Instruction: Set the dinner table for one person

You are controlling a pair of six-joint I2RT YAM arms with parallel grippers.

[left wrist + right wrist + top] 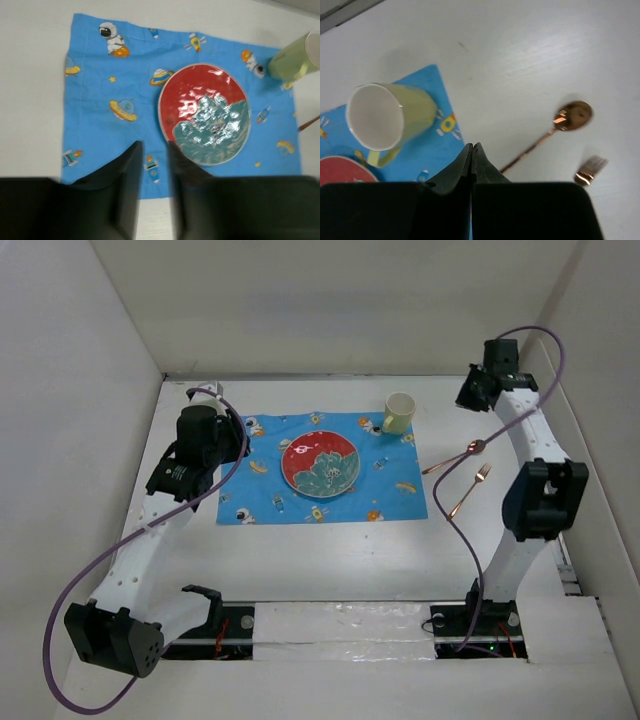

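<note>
A large flat white matte tabletop [330,560] fills the space in front of both arms, and a blue cloth placemat printed with astronauts and rockets [260,495] lies flat near its middle. A round glossy plate, red with a teal pattern [321,464], sits in the centre of the placemat. A pale green mug [398,413] stands upright on its far right corner. On the bare tabletop to the right lie a copper-coloured spoon [455,458] and, nearer and close beside it, a copper-coloured fork [470,488]. The left gripper [154,150] hangs above the placemat's left side with a narrow gap between its fingers, holding nothing. The right gripper [472,150] hangs near the mug, fingers pressed together and empty
</note>
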